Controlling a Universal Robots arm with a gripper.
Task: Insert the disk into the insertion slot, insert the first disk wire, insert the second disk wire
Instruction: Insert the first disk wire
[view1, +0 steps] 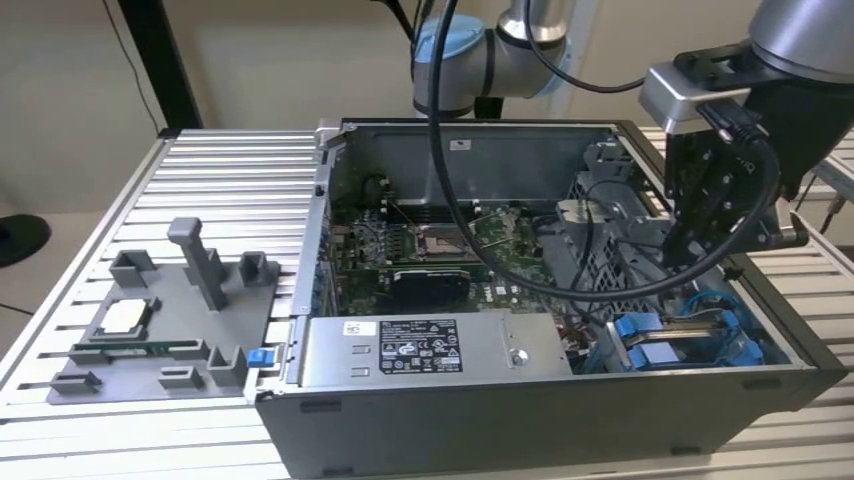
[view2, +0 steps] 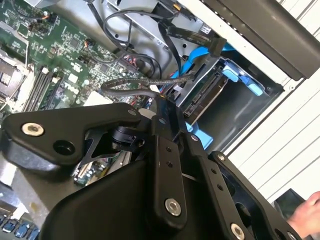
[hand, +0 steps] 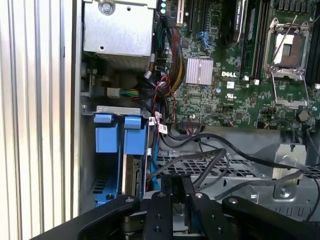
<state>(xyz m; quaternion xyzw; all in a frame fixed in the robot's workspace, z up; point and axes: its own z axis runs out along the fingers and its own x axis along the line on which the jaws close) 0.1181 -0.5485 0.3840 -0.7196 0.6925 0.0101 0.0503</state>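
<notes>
Exterior view: the gripper hangs just above the slot, with the disk already seated inside. Second wrist view: fingers nearly together, pinching a black wire (plug end) beside the slot. First wrist view: narrow pinch above the slot.

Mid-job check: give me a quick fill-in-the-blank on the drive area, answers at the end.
The silver hard drive in its bright blue plastic carrier sits ____ the grey sheet-metal drive bay.
The grey labelled power-supply box lies on the exterior view's ____ of that drive.
Of those two, the black claw hangs nearer the ____.
Answers: inside; left; hard drive.
</notes>
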